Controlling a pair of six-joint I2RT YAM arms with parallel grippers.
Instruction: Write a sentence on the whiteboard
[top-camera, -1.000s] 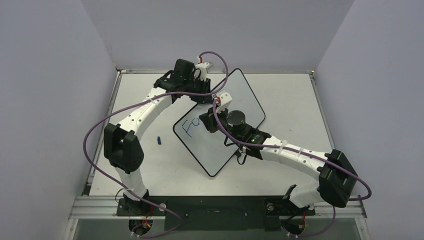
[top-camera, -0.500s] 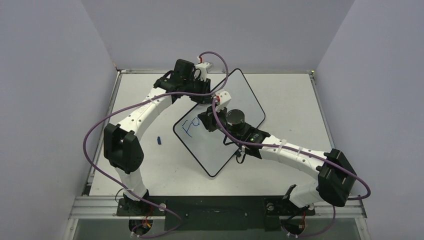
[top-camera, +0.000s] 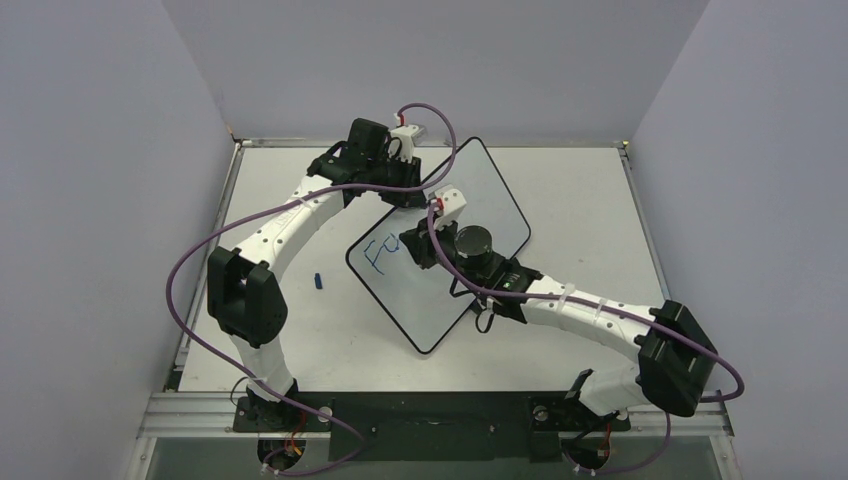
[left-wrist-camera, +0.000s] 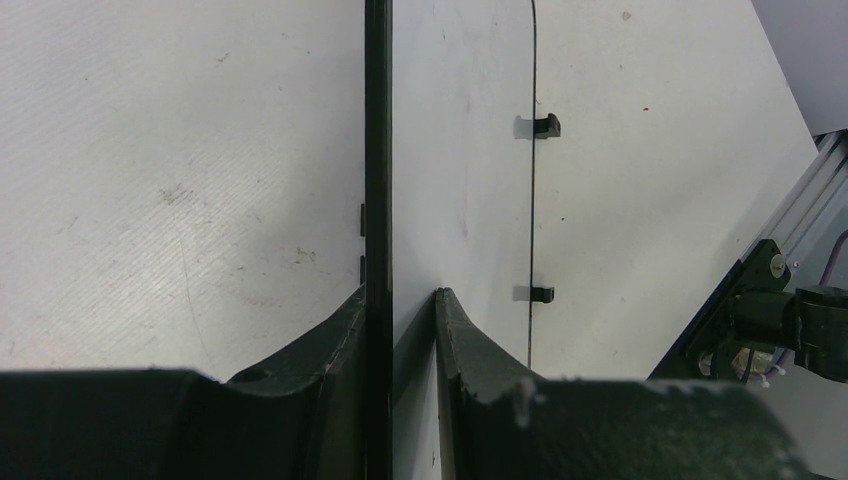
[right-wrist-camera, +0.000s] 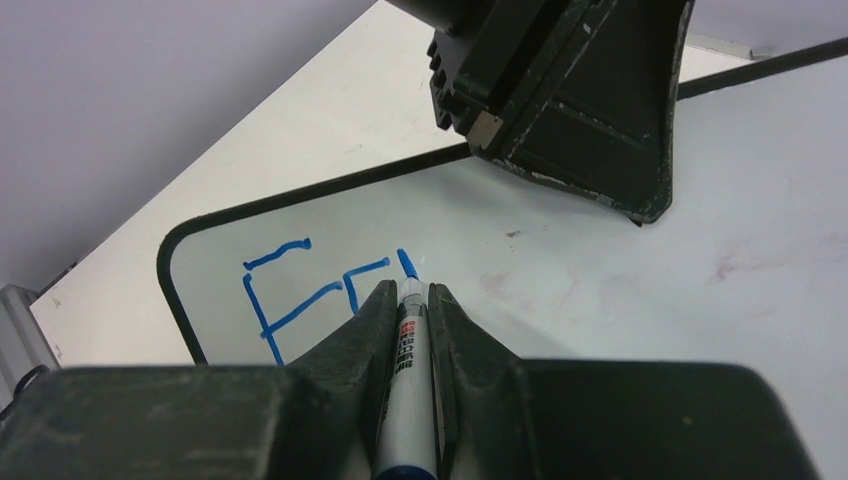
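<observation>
The whiteboard lies tilted like a diamond on the table. It shows as a white face in the left wrist view, with two black tabs on its far edge. My left gripper is shut on the board's far left edge, its fingers clamping the black frame. My right gripper is shut on a white marker with its blue tip touching the board. The sentence is only a blue "F" and part of a second letter near the board's left corner, also seen from above.
A small blue marker cap lies on the white table left of the board. Grey walls close in on the left, back and right. My left gripper's body hangs over the board just beyond the marker tip.
The right gripper has moved slightly down with the marker, and the second blue letter has gained a stroke. The left arm and board have not moved.
</observation>
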